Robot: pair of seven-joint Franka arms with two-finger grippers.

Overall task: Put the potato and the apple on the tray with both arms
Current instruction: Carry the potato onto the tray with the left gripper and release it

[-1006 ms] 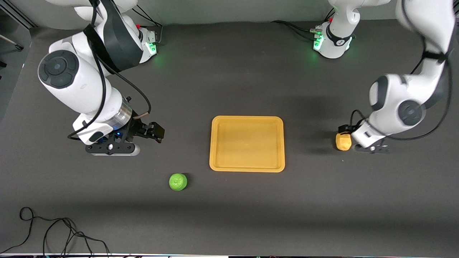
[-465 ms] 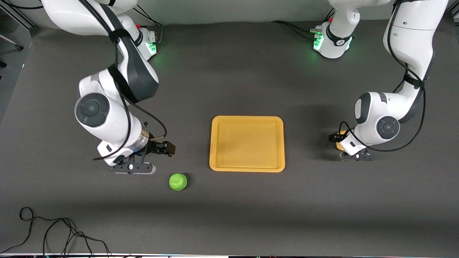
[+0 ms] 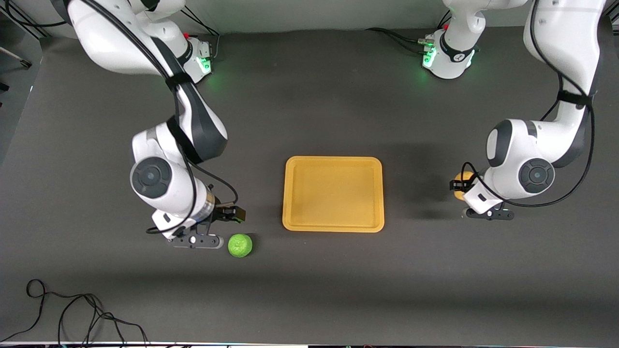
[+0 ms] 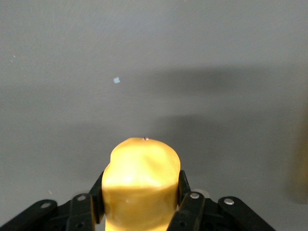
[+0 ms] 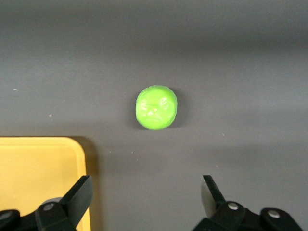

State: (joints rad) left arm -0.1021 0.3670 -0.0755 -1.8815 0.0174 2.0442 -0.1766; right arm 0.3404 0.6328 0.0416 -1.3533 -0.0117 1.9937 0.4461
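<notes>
The yellow-orange tray point(image 3: 333, 226) lies in the middle of the table. The green apple point(image 3: 240, 245) sits on the table nearer to the front camera than the tray, toward the right arm's end. My right gripper point(image 3: 231, 214) hangs open and empty just beside the apple. In the right wrist view the apple point(image 5: 156, 107) lies ahead of the open right gripper point(image 5: 146, 192), with the tray's corner point(image 5: 38, 178) beside one finger. My left gripper point(image 3: 455, 186) is shut on the potato point(image 3: 458, 193) at the left arm's end; the potato point(image 4: 140, 183) fills the left gripper point(image 4: 140, 195).
A black cable point(image 3: 72, 314) lies coiled at the table's front corner on the right arm's end. The arms' green-lit bases point(image 3: 200, 58) point(image 3: 445, 53) stand along the back edge. The right arm's wrist point(image 3: 154, 179) hangs over the table beside the apple.
My right arm has swung down and toward the apple, ending right beside it. My left gripper has moved over the potato and now grips it, hiding most of it in the front view.
</notes>
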